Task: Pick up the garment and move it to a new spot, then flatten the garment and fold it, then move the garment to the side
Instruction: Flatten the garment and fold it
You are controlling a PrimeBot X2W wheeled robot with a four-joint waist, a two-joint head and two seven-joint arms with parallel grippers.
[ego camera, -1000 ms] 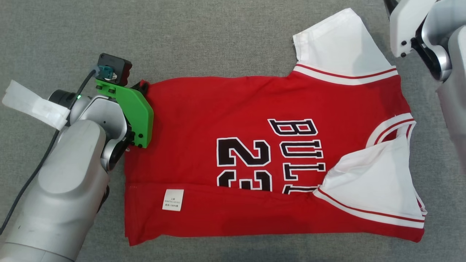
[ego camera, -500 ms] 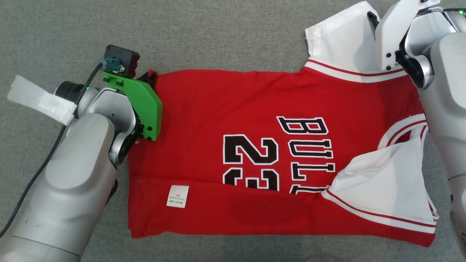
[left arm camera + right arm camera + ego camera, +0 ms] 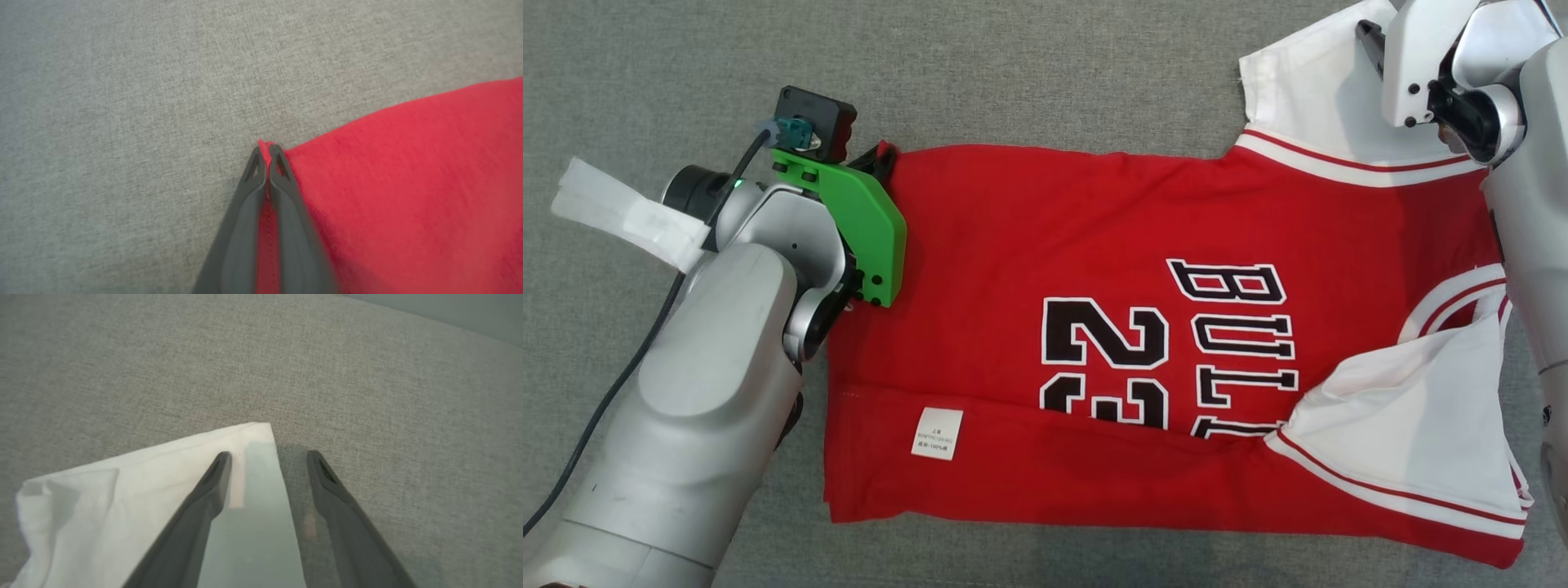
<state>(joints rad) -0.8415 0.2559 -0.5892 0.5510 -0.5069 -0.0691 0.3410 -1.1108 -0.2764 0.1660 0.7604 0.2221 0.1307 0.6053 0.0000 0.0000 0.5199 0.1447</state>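
As if to stretch the jersey [image 3: 1029, 237] flat, pinching its corner in left tool [image 3: 267, 149], straddling sleeve [image 3: 122, 486] with right tool [image 3: 267, 457] spread.

A grey woven fabric surface [image 3: 1029, 73] carried a red Bulls jersey [image 3: 1029, 229], spread flat with its near long side folded over. Its red hem corner sat right at the tips of the left gripper [image 3: 266, 152], with bare grey cloth ahead of and to the left of that gripper. One white sleeve [image 3: 122, 490] lay under the right gripper [image 3: 269, 457], its corner just ahead of the fingertips.
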